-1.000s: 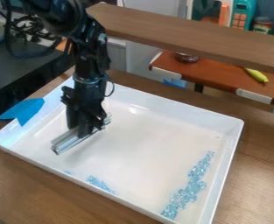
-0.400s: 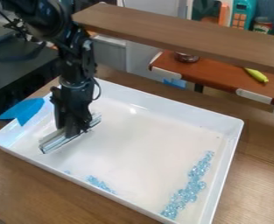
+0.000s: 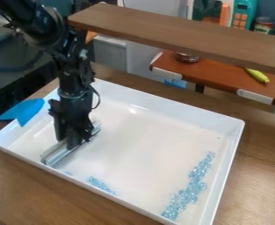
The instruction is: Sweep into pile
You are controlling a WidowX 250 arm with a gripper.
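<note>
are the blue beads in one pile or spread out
Spread out: the blue beads lie mostly in a long band along the tray's right side, with a smaller separate cluster near its front wall.

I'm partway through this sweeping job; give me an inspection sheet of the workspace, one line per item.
Surface: white tray on a wooden table.
Beads: pale blue; a long band near the tray's right side in the picture, a smaller cluster by the near wall; not one pile.
Sweeping bar: pale bar in the tray's left part, away from both groups; floor contact cannot be told.
Claw: shut on the bar, pointing down.
Clutter: loose objects on the table around the tray, nothing seen.
Cables: small black loop beside the wrist, above the tray's far left.
Surroundings: blue tape over the left rim; wooden shelf behind the tray.
</note>
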